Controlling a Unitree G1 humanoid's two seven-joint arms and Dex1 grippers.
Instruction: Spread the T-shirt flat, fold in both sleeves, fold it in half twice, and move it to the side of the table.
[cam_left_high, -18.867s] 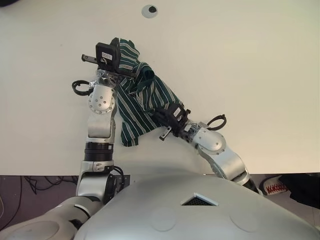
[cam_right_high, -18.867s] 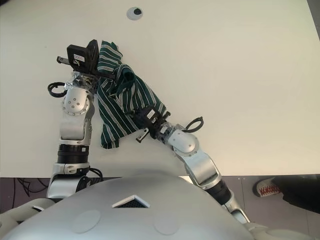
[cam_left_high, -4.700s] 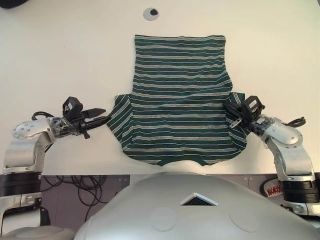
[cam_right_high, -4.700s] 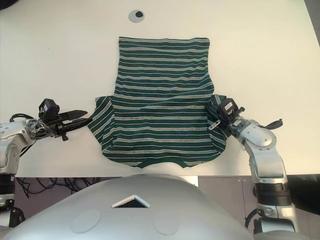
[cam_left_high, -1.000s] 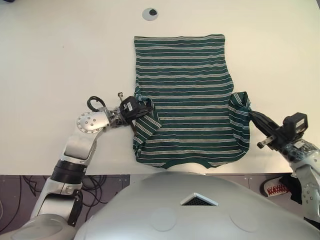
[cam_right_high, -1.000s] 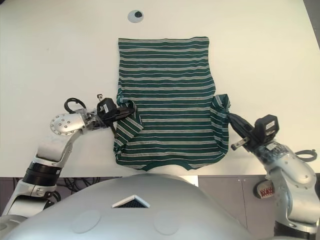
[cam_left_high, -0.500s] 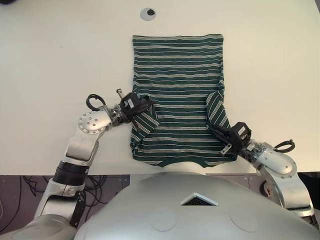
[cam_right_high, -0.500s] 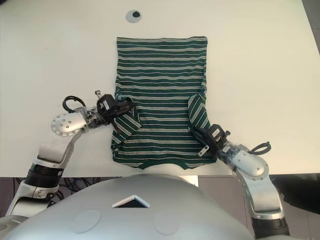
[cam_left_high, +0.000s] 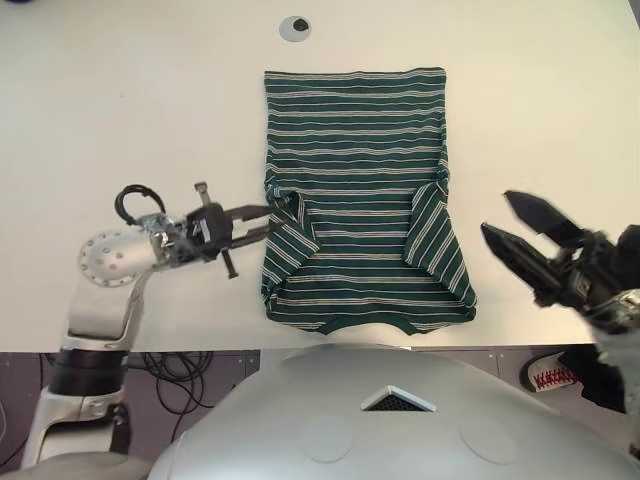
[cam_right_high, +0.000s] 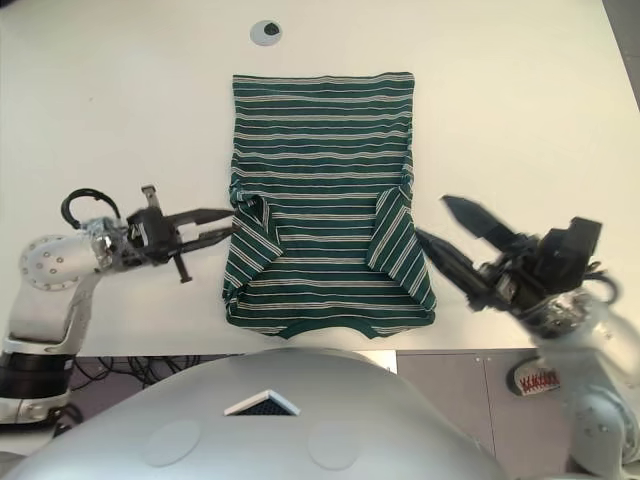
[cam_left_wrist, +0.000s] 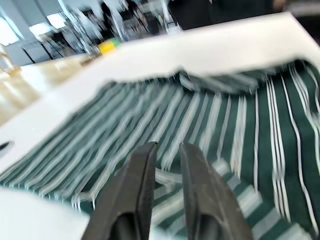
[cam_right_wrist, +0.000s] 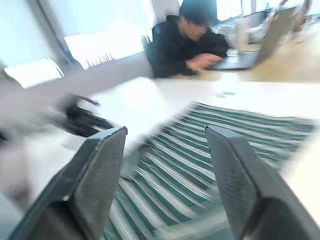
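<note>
White tabletop (cam_left_high: 120, 100). Green striped T-shirt (cam_left_high: 355, 150) lies flat at its middle, collar toward the near edge, both sleeves folded in over the body. Right hand (cam_left_high: 498, 213) is off the shirt's right side, clear of the cloth, fingers spread wide, holding nothing. Left hand (cam_left_high: 262, 220) is at the shirt's left edge, fingers slightly parted, tips just beside the folded sleeve. Small round disc (cam_left_high: 295, 26) sits past the hem

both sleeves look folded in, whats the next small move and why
Probably bring both hands to the near corners of the T-shirt, beside the collar, to start the first half fold. The left sleeve and right sleeve already lie folded onto the flat body, and the left hand at its left edge and the right hand off its right side are open and empty.
</note>
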